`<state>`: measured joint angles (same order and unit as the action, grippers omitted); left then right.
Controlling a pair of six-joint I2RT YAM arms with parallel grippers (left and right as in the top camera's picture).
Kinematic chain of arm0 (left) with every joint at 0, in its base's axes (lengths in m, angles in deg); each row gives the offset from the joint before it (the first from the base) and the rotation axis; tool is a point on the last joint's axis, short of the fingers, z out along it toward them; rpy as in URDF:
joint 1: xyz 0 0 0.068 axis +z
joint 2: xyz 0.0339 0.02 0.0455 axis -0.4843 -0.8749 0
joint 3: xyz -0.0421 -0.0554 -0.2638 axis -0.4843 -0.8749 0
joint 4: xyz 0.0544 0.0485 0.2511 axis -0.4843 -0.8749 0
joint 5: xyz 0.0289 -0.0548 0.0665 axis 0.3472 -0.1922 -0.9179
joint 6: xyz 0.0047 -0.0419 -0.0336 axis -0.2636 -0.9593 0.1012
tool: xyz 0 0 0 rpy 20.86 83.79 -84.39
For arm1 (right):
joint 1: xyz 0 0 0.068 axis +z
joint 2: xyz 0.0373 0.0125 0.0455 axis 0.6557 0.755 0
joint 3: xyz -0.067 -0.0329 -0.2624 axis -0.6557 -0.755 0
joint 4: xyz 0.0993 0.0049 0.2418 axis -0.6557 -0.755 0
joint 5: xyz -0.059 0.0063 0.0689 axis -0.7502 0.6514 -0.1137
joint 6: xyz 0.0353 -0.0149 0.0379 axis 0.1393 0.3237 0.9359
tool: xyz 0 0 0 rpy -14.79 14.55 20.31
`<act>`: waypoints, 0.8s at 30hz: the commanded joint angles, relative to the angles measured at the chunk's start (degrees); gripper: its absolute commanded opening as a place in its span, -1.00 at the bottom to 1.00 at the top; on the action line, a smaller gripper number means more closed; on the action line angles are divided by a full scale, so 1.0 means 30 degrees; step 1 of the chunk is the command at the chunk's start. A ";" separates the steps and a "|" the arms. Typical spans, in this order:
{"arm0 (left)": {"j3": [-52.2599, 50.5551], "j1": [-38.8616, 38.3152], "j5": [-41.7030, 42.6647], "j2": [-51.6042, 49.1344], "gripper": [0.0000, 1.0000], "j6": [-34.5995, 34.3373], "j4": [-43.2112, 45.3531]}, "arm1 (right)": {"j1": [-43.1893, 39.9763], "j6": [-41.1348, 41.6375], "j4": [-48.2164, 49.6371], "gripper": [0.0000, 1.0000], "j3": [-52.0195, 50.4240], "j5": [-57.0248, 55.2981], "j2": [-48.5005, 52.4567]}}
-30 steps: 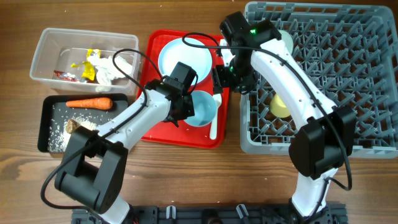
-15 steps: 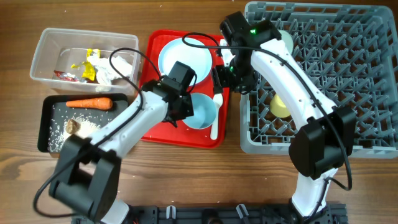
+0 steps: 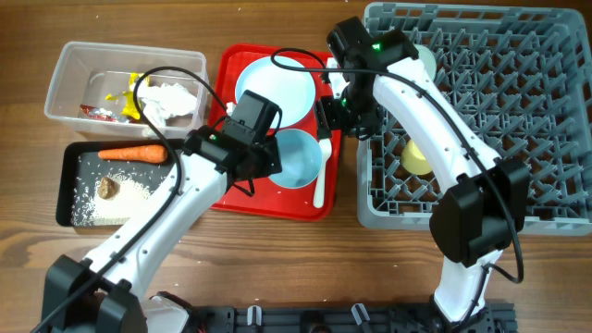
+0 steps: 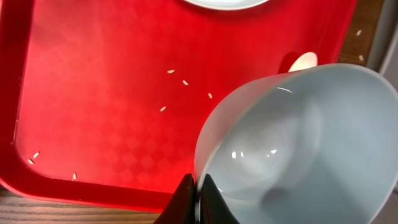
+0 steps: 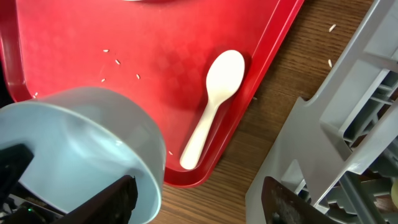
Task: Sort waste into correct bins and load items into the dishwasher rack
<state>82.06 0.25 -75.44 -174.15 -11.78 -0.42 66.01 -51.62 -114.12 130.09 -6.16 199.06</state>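
The loading step is in hand, I think: my left tool (image 4: 198, 199) is clenched on the rim of a blue bowl (image 4: 298, 143) tilted over the red tray (image 4: 93, 81), my right tool (image 5: 198, 199) hangs released nearby, and next I should carry the bowl into the rack (image 3: 518, 102), between its pegs.

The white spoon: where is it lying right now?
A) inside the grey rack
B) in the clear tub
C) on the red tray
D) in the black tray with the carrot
C: the white spoon lies flat on the red tray, close to one edge, with no fingers on it.
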 commanded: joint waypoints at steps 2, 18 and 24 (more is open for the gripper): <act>0.0022 0.0095 -0.0313 0.0517 -0.92 0.0153 -0.0160 | 0.0029 -0.0204 0.0044 0.33 -0.0233 -0.0160 -0.0277; 0.0022 0.0102 -0.0321 0.0525 -0.92 0.0153 0.0080 | 0.0044 -0.0211 0.0022 0.32 -0.0233 0.0707 -0.0277; 0.0022 0.0306 -0.0328 0.0525 -0.92 0.0153 0.0197 | 0.0634 -0.0255 -0.0029 0.31 -0.0233 0.0685 -0.0277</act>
<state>82.06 0.28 -75.44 -173.76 -11.78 -0.09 66.29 -51.62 -114.29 130.09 -5.03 199.06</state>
